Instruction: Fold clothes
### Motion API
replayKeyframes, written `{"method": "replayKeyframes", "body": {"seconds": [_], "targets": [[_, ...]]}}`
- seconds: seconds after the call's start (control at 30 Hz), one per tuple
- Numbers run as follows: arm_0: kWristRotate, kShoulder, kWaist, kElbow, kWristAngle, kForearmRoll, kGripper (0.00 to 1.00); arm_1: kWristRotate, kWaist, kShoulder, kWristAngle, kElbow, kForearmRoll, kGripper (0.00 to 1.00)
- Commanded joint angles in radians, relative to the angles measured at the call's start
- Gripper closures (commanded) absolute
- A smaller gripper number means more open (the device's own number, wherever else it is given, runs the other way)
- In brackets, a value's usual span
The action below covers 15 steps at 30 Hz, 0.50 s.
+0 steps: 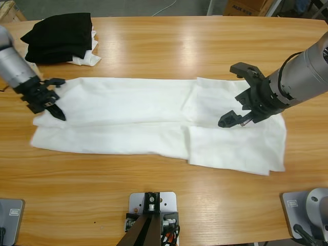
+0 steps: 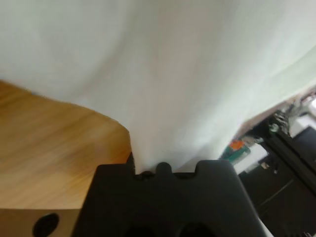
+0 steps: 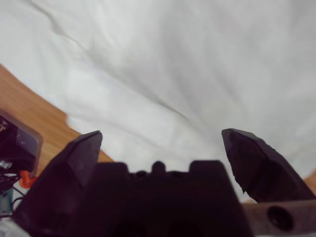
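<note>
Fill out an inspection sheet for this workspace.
Surface: wooden table, bare around the cloth.
Job's things: white T-shirt spread flat in a long strip, partly folded.
Clutter: folded black garment on something white at a far corner.
Grippers: left claw on one end of the shirt, fabric pinched at its body; right claw open over the other end.
Cables: one on the floor beyond the table.
Surroundings: cardboard box behind the table.
</note>
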Motion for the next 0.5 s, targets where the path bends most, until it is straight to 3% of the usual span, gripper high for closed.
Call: {"method": "replayKeyframes", "body": {"seconds": [0.03,0.3,0.5], "targets": [[0.034,-0.128,0.229,-0.013,0.213,0.133,1.000,0.000,-0.017,0.011,0.014,0.021,-0.013,0.000],[0.089,-0.247,0.448,-0.027,0.325,0.231,1.000,0.009,-0.016,-0.007,0.014,0.028,-0.021,0.000],[0.088,-0.284,0.469,-0.177,0.342,0.349,1.000,0.028,-0.016,-0.049,0.014,0.079,-0.038,0.000]]}}
